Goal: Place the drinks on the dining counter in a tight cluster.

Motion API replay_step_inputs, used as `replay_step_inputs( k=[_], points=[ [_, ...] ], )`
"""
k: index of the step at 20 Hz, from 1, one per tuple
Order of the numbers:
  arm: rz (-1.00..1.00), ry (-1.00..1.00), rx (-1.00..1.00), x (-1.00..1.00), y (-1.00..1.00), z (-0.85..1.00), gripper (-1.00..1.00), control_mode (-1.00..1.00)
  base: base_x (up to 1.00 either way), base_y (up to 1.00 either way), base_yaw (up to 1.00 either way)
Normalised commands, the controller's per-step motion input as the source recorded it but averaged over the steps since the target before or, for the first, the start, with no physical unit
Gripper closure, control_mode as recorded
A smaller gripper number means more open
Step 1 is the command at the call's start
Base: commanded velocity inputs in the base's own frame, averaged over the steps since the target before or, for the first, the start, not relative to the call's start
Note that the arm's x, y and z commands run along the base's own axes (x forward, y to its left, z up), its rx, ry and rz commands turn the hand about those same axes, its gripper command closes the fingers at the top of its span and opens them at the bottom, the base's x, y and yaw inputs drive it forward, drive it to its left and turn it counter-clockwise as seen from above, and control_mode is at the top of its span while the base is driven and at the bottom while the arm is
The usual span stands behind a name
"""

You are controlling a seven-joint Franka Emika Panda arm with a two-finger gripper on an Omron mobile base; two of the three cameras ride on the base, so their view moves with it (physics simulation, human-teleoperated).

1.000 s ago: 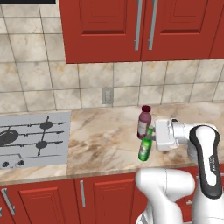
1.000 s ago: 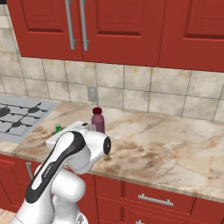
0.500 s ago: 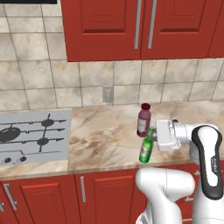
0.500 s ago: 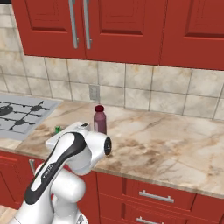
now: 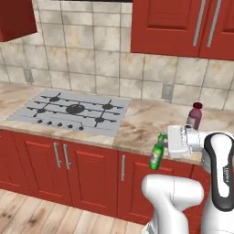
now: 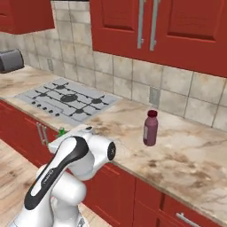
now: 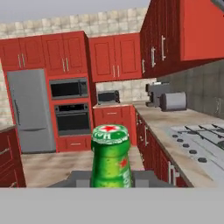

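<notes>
The fingers [image 5: 163,147] are clamped on the small green bottle [image 5: 157,151], and it hangs clear of the bench [image 5: 137,125], out past the front edge and over the red cabinet doors [image 5: 91,169]. In the left base view the bottle tilts a touch, cap toward the hand, body dropping away to the lower left. From the right base view just a sliver of that green bottle [image 6: 61,131] peeks out past the white arm, so the grip itself is hard to read from that side. The hand view looks straight along it: green neck and a cap with a red star [image 7: 110,131] right at the centre, with the grey fingers [image 7: 144,178] closed in on either side of it.

The maroon juice bottle [image 5: 195,116] stands upright on the marbled bench, well back from the edge, near the tiled wall. It sits apart from the held bottle, to the right of the stove [image 5: 73,111]. The right base view shows that same maroon bottle [image 6: 150,128] alone on the stone, dark-red cap on. A toaster [image 6: 9,60] sits at the far left end.
</notes>
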Motion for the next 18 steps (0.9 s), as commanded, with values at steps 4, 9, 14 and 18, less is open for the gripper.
replay_step_inputs(
  k=[4,9,14,18],
  points=[
    [0.0,0.0,0.0,0.0,0.0,0.0,1.0,1.0,-0.17,0.33,0.91],
    [0.0,0.0,0.0,0.0,0.0,0.0,1.0,1.0,-0.15,0.32,0.91],
    [0.0,0.0,0.0,0.0,0.0,0.0,1.0,1.0,-0.04,0.35,0.83],
    [0.0,0.0,0.0,0.0,0.0,0.0,1.0,1.0,0.02,0.28,0.78]
  ],
)
